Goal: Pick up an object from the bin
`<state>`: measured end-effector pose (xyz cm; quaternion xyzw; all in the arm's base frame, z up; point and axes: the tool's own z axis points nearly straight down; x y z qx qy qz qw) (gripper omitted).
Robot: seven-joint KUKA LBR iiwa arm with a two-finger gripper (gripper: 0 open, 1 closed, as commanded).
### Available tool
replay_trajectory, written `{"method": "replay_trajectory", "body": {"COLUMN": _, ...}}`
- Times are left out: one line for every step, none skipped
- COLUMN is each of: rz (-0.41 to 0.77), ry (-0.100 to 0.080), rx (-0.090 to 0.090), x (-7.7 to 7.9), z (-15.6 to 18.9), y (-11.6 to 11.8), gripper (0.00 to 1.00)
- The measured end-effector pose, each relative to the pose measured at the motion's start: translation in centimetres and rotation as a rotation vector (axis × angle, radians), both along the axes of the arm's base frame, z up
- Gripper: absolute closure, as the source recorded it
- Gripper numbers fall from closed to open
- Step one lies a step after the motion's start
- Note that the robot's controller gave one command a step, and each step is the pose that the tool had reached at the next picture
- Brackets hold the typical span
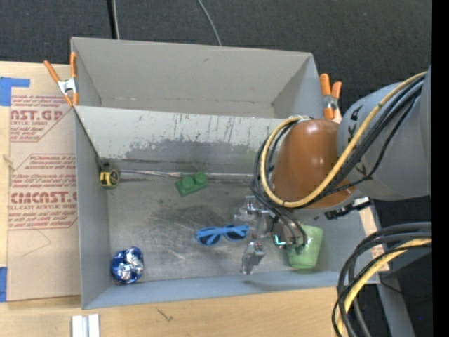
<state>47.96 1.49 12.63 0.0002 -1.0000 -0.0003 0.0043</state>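
Gripper (251, 253) is seen low in the bin (91, 209), near the front wall and right of centre in the view, under the orange wrist cover (305, 163). Its state, released or clenched, cannot be told from this angle, and nothing is seen held.

Nearest thing: blue sunglasses (221, 234), lying flat on the floor, one end just beside the gripper. A pale green block (306, 248) lies just beside it on the other side. Well apart are noted a small green brick (191, 183) by the back wall, a blue-and-silver crumpled ball (128, 265) in the front corner, and a yellow-and-black bit (107, 177).

Step judged: approach completed, grasp not confirmed. A closing on the sunglasses' frame is judged to be called for next — a thin, flat target, so a low, centred placement would be needed — and then a straight lift.
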Motion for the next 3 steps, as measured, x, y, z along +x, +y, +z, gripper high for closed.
{"method": "replay_trajectory", "body": {"rz": -0.241, "ry": -0.016, "rx": -0.002, "x": 0.9, "z": -5.4, "y": 1.3, "gripper": 0.0}}
{"method": "replay_trajectory", "body": {"rz": -0.237, "ry": -0.004, "rx": 0.0, "x": 0.7, "z": -5.3, "y": 1.5, "gripper": 1.0}}
{"method": "replay_trajectory", "body": {"rz": -0.236, "ry": -0.017, "rx": 0.001, "x": 1.7, "z": 7.6, "y": 4.0, "gripper": 1.0}}
